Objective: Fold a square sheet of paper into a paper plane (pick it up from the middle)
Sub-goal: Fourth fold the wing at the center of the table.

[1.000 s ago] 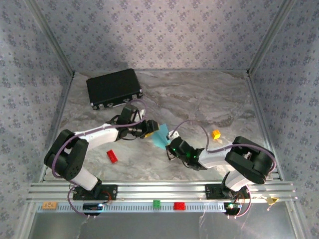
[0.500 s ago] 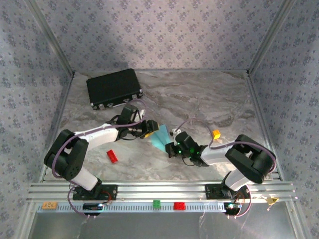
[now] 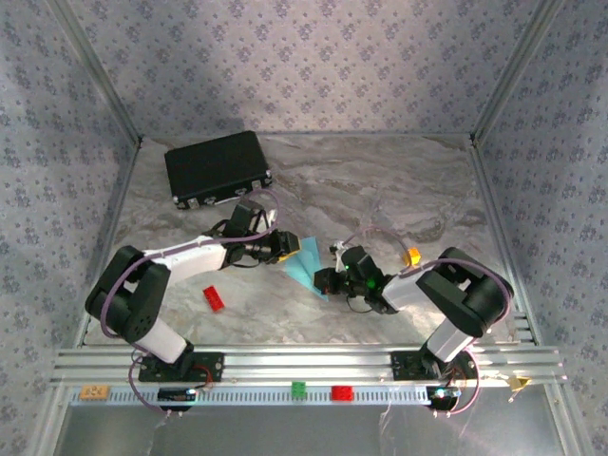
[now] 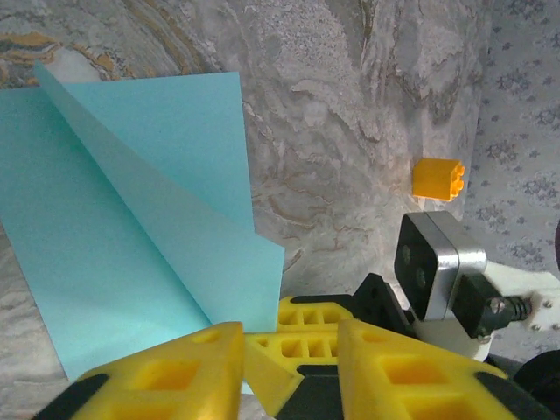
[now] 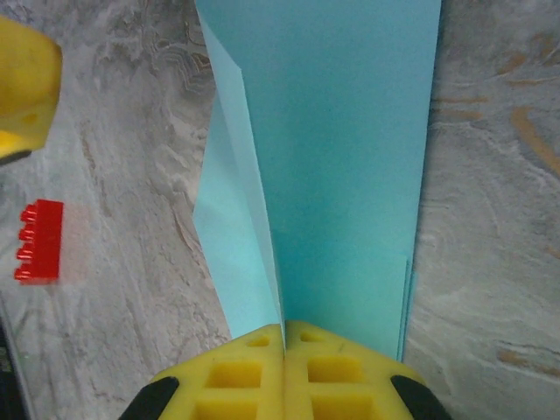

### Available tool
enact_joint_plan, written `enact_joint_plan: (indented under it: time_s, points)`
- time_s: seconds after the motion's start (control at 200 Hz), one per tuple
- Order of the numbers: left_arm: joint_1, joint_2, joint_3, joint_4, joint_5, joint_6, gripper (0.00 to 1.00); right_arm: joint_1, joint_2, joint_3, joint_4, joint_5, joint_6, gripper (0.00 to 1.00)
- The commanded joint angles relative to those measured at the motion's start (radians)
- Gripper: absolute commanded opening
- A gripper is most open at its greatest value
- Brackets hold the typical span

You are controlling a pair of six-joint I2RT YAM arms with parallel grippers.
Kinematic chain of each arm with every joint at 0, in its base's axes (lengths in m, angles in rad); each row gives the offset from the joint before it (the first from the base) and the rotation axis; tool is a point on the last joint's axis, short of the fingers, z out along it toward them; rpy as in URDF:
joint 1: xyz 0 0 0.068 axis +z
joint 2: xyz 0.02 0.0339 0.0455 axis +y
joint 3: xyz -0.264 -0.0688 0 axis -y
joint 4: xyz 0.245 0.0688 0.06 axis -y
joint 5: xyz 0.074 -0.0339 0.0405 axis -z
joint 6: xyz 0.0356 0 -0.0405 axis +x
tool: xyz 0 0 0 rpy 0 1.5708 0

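The square sheet of paper (image 5: pixel 341 149), partly folded with a raised diagonal flap, lies near the middle of the table (image 3: pixel 380 180), slightly toward its near edge. The right gripper (image 5: pixel 284 331) has its jaws closed tight on one end, probably to anchor it. The left gripper (image 4: pixel 290 328) faces it with jaws apart astride the neighbouring edge, likely ready to pinch a flap. A red brick (image 3: pixel 214 298) sits toward the left edge, an orange brick (image 3: pixel 411 256) toward the right, and a black case (image 3: pixel 218 167) by the far left corner. No writing is legible anywhere.
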Motion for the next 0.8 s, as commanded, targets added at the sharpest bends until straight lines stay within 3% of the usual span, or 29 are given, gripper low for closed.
enact_joint_plan:
  time_s: [0.0,0.3,0.795]
  points:
    - [0.001,0.018,-0.006,0.033,0.028,0.003,0.28,-0.013,0.032,-0.027,0.031,-0.034,0.077,0.05]
    - [-0.008,0.074,0.010,0.080,0.076,-0.004,0.17,-0.023,0.037,-0.050,0.071,-0.050,0.132,0.05]
    - [-0.043,0.168,0.046,0.136,0.104,-0.004,0.14,-0.058,0.051,-0.054,0.130,-0.134,0.209,0.06]
